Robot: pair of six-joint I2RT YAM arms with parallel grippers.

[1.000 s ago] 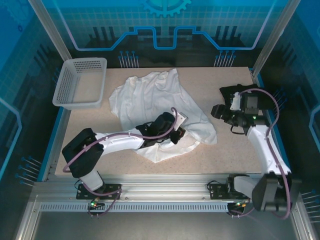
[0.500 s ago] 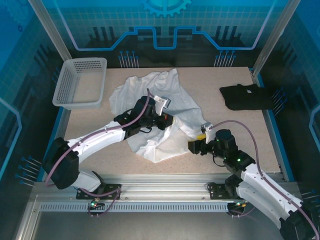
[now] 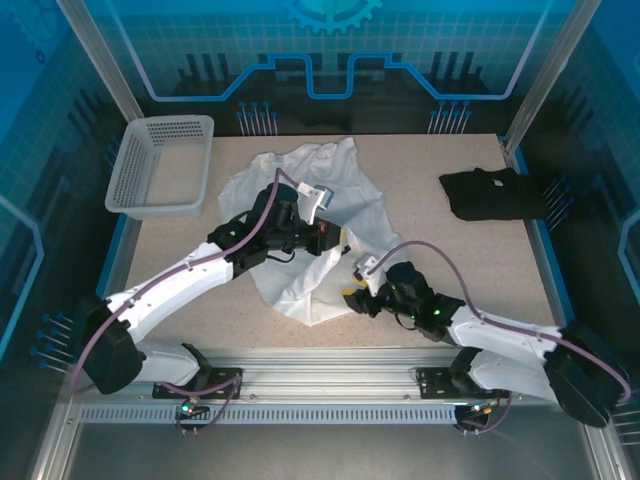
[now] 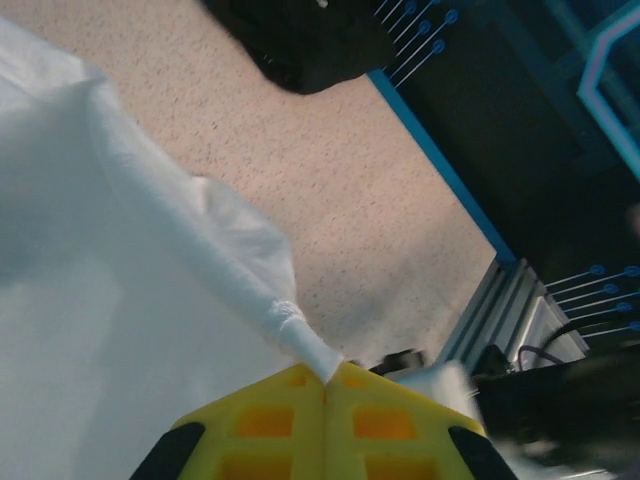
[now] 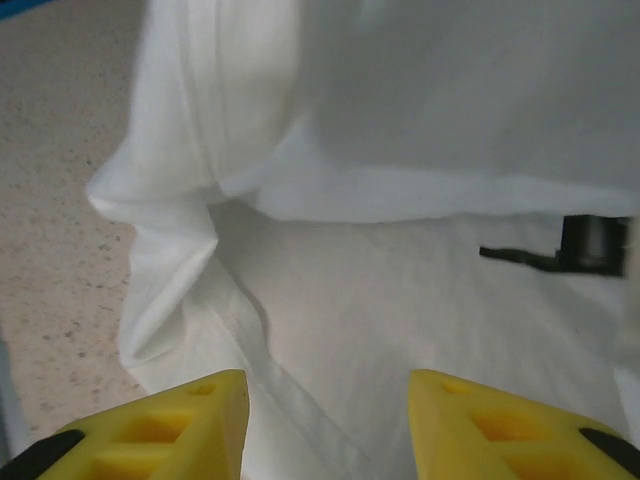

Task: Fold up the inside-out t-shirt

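Your left gripper (image 4: 325,378) has its fingers closed tight on a pinched fold of the inside-out t-shirt (image 3: 345,185). Your right gripper (image 5: 328,400) stands parted over the shirt's lower edge. The shirt lies crumpled at frame centre, with a black folded garment (image 3: 490,192) at upper right.

We see the inside-out t-shirt (image 3: 300,170) as soft white cloth, matt and wrinkled, its stitched hem standing up as a raised ridge in the right wrist view. The black garment (image 3: 490,193) at the table's far right corner is matt dark cloth. The table (image 3: 430,170) has a speckled beige top, matt and finely grainy. The basket (image 3: 158,208) at the far left corner looks like white perforated plastic. The left hand (image 4: 325,385) and right hand (image 5: 328,390) have yellow plastic fingers (image 5: 180,420), smooth with a slight sheen. Ribbed, dull-silver metal rails (image 3: 330,385) line the near edge.
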